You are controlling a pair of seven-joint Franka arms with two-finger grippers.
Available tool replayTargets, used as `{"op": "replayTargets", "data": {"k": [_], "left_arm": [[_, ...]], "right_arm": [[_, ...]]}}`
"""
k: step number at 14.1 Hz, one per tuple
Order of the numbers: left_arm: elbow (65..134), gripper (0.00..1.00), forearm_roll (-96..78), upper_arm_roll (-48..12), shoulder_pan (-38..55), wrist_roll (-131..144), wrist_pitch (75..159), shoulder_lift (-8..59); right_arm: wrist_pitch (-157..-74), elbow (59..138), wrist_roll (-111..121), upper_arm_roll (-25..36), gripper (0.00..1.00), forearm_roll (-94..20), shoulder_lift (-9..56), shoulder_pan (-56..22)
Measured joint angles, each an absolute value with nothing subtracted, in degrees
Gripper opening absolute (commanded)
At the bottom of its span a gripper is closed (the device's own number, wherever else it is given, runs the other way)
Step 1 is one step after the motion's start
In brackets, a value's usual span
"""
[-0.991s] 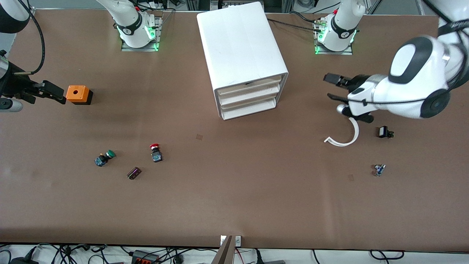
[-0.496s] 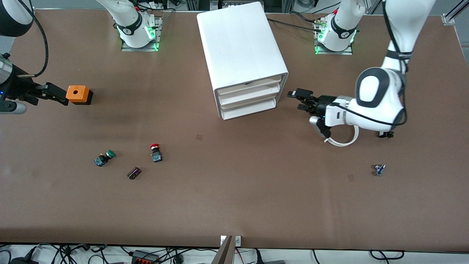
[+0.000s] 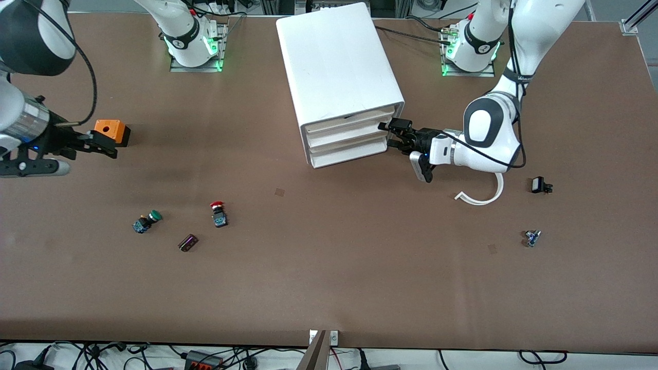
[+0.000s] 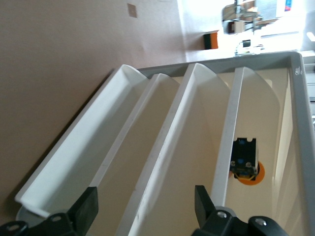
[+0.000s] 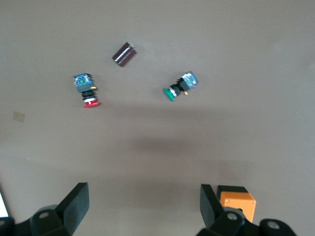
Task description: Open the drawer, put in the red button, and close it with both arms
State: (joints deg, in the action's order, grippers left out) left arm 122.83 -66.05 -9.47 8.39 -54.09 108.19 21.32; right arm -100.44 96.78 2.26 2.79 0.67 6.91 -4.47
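Note:
The white cabinet point(image 3: 339, 67) stands mid-table with its three drawers pushed in. My left gripper point(image 3: 390, 134) is at the drawer fronts, at their end toward the left arm. In the left wrist view the left gripper point(image 4: 145, 206) is open, its jaws straddling the lip of the middle drawer point(image 4: 167, 147) without touching it. The red button point(image 3: 218, 213) lies on the table nearer the front camera, toward the right arm's end. My right gripper point(image 3: 103, 145) hangs open beside the orange box point(image 3: 110, 128). The right wrist view shows the red button point(image 5: 87, 91) out ahead of the right gripper point(image 5: 142, 204).
A green-capped button point(image 3: 146, 222) and a small dark block point(image 3: 188, 242) lie near the red one. A white curved strip point(image 3: 483, 192), a black part point(image 3: 538, 185) and a small blue part point(image 3: 532, 237) lie toward the left arm's end. A part on an orange disc point(image 4: 246, 167) shows above the top drawer's lip.
My left arm has swung in from its end of the table to the drawer fronts. The right gripper has shifted a little alongside the orange box.

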Motion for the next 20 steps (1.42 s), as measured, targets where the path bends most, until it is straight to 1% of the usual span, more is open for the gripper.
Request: {"op": "replayTargets", "data": {"k": [1,2,4,6,8,12,14,16,17,18,19,20], "left_arm": [[123.84,0.59,-67.41,-9.60,8.39,-57.28,108.27,22.10],[124.38,0.43,-68.13,-9.70,8.39,-59.70,108.41,22.98],[124.61,0.21,-69.20,-9.72,8.38,-62.50,108.46,24.55],[124.56,0.09,-70.27,-9.78,8.28,-63.34,107.81,24.96],[124.47,0.04,-70.45,-9.86,8.21,-63.40,107.00,24.50],[123.40,0.04,-70.51,-9.74,7.57,-63.49,107.03,24.63],[120.73,0.04,-70.51,-9.03,6.86,-63.40,107.15,26.25],[115.97,0.04,-70.51,-8.79,4.86,-63.28,106.78,29.83],[112.92,0.06,-70.51,-8.77,3.68,-63.14,106.26,32.06],[109.94,0.24,-70.52,-8.70,2.77,-62.91,105.86,34.26],[107.35,0.91,-70.52,-8.54,2.08,-62.62,105.09,36.18],[105.39,1.00,-70.52,-8.42,1.74,-62.50,104.94,37.60]], "right_arm": [[-100.77,96.75,2.21,2.76,1.00,0.67,7.52,-5.41],[-100.88,96.64,2.10,2.75,1.00,0.67,8.10,-6.15],[-100.91,96.57,2.04,2.73,1.00,0.67,9.21,-7.10],[-100.91,96.54,2.03,2.73,1.00,0.67,9.90,-7.47],[-100.92,96.36,2.03,2.83,1.00,0.67,10.06,-7.44],[-101.06,95.98,2.03,3.03,1.00,0.67,10.21,-7.29],[-102.68,95.96,2.04,2.99,1.00,0.64,10.61,-7.35],[-105.37,95.91,2.06,2.87,1.00,-0.69,11.15,-7.46],[-105.96,95.64,2.10,2.82,1.00,-2.52,11.41,-7.50],[-106.08,95.27,2.14,2.80,1.00,-4.42,11.61,-7.54],[-106.08,95.02,2.16,2.79,1.00,-5.76,11.73,-7.57],[-106.08,94.95,2.17,2.79,1.00,-6.34,11.80,-7.57]]}}
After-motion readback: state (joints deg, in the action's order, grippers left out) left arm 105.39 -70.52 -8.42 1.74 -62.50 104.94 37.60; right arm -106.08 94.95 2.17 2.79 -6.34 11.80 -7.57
